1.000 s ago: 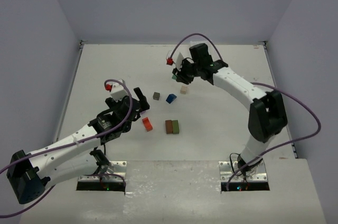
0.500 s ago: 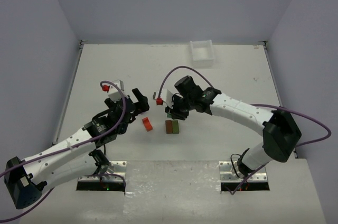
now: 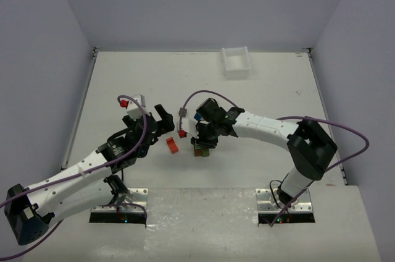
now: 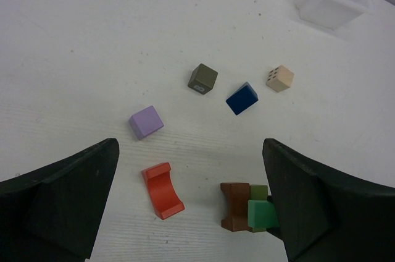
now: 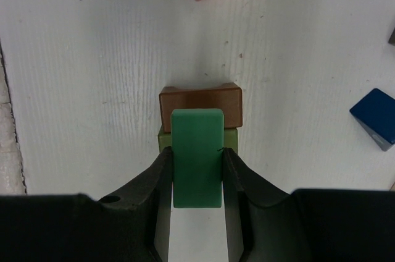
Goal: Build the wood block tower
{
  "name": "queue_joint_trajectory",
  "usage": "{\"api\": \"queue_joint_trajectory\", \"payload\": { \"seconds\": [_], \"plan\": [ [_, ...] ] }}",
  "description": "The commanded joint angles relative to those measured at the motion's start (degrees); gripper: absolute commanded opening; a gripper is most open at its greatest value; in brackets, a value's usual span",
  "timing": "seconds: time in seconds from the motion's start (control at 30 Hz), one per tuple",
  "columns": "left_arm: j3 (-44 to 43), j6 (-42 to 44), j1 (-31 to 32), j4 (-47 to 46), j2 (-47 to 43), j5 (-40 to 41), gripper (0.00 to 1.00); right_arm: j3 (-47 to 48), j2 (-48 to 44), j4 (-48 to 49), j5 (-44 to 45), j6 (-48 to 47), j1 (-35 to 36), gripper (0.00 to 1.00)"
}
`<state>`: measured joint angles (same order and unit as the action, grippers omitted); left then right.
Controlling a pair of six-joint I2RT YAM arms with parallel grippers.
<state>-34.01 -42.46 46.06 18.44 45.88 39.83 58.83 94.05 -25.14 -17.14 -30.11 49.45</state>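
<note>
My right gripper [image 5: 197, 154] is shut on a green bar [image 5: 197, 157]. It holds the bar just above a brown block [image 5: 200, 102] and an olive block [image 5: 230, 138], which lie side by side on the table as the low tower. From above, this gripper [image 3: 203, 140] hangs over that pair. A red-orange arch block [image 4: 163, 190] lies left of it. My left gripper [image 4: 189, 144] is open and empty, hovering beyond and to the left of the red-orange block and the pair. Farther off lie a purple cube [image 4: 146, 122], a dark olive cube [image 4: 202, 78], a blue block [image 4: 242, 98] and a beige cube [image 4: 279, 78].
A white plastic tray [image 3: 236, 62] stands at the far edge of the table, right of centre. Walls close in the table on the left, the back and the right. The right arm's cable [image 3: 203, 95] loops over the loose blocks.
The right arm has swung from the far side near the tray back toward me, carrying the green bar to just over the brown and olive blocks. The left arm has barely moved.
</note>
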Motion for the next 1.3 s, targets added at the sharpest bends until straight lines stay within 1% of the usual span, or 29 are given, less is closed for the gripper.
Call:
{"api": "queue_joint_trajectory", "payload": {
  "seconds": [0.0,0.1,0.23,0.53,1.0,1.27],
  "plan": [
    [0.3,0.6,0.0,-1.8,-1.0,0.7,1.0,2.6,1.8,1.5,-1.1,-2.2,0.1,0.21],
    [0.4,0.6,0.0,-2.1,-0.8,0.9,1.0,3.6,3.9,1.4,0.2,-2.2,0.0,0.27],
    [0.5,0.8,0.0,-2.5,-0.5,1.3,1.0,4.6,5.9,1.2,0.2,-2.6,0.0,0.28],
    [0.4,1.1,0.0,-3.0,-0.1,1.5,1.0,4.9,6.2,1.4,-1.4,-3.2,0.0,0.29],
    [0.5,1.2,0.0,-3.4,-0.1,1.2,1.0,4.6,7.1,1.4,-1.9,-2.8,-0.1,0.34],
    [0.5,1.2,0.0,-3.4,-0.1,1.1,1.0,4.5,7.2,1.5,-1.3,-2.0,-0.5,0.44]
  ]
}}
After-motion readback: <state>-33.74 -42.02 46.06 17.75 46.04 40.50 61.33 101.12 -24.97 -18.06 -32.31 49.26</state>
